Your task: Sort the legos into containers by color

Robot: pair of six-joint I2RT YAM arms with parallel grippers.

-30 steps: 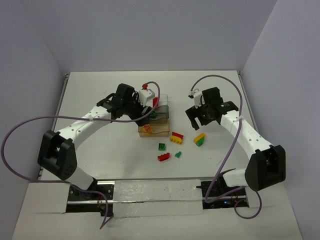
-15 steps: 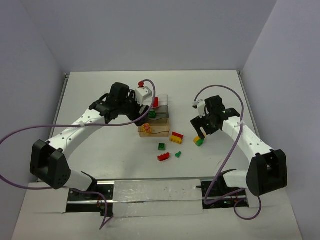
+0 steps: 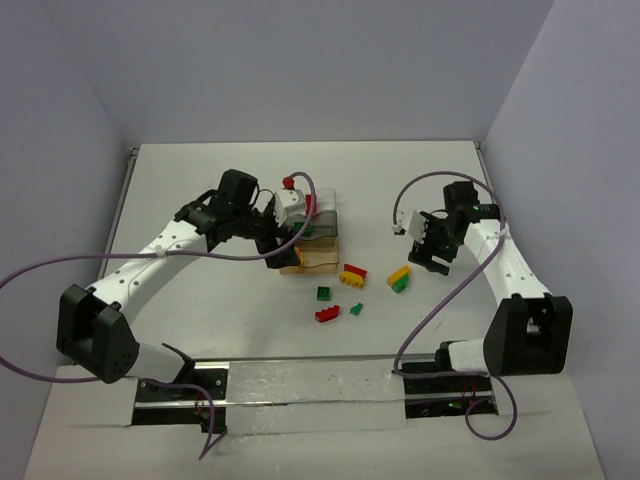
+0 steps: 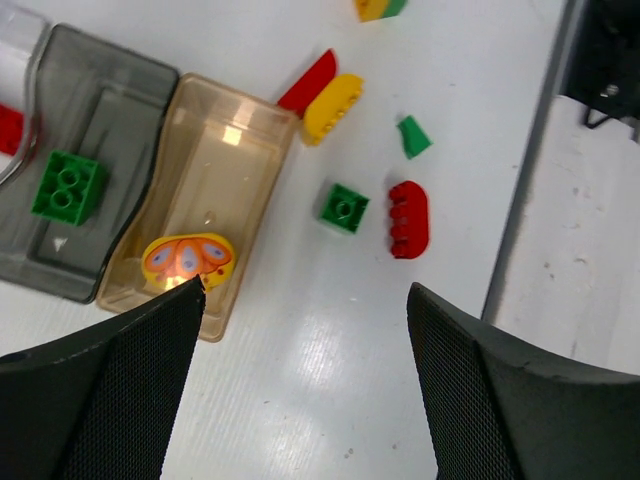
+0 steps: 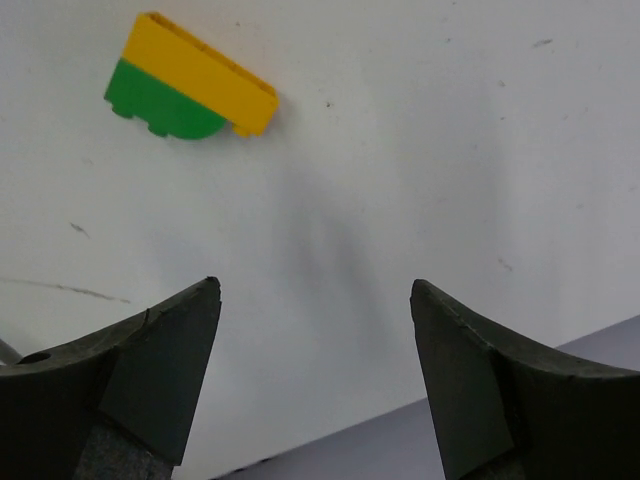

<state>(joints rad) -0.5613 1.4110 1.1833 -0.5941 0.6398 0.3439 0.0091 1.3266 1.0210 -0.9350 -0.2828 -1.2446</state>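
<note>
Three trays stand in a row: a clear one (image 3: 322,203), a smoky grey one (image 4: 110,120) holding a green brick (image 4: 67,187), and an amber one (image 4: 230,160) holding an orange-yellow piece (image 4: 188,258). A red piece (image 4: 8,128) shows in the clear tray. My left gripper (image 3: 282,246) hovers open and empty beside the amber tray (image 3: 310,262). On the table lie a red-yellow stack (image 3: 352,274), a green brick (image 3: 324,293), a red brick (image 3: 327,314), a small green piece (image 3: 356,309) and a yellow-green stack (image 3: 399,278). My right gripper (image 3: 432,255) is open and empty, just right of that stack (image 5: 190,88).
The white table's right edge and the grey wall run close behind my right gripper. The metal base rail (image 3: 310,385) lies along the near edge. Purple cables loop from both arms.
My right gripper passed above the yellow-green stack, then moved on to the right, empty; the stack stays put. My left gripper shifted slightly nearer, by the amber tray.
</note>
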